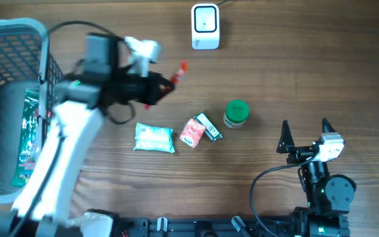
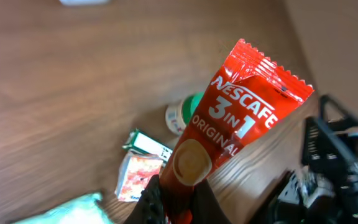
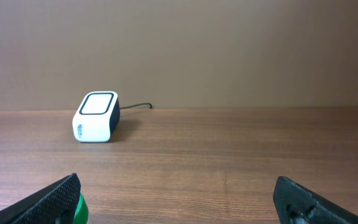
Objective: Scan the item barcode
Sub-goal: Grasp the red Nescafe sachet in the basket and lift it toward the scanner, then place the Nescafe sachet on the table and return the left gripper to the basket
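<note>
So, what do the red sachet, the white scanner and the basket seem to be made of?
The red sachet: likely thin plastic or foil laminate, glossy; it shines and has a crimped, zigzag top edge. The white scanner: probably hard moulded plastic, smooth, with rounded corners. The basket: looks like moulded plastic, pale blue, with an open grid wall.

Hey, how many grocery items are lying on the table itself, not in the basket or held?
4, in a row mid-table: a pale green packet, a red-and-white packet, a small dark box, and a green-lidded jar. The left arm may hide more.
</note>
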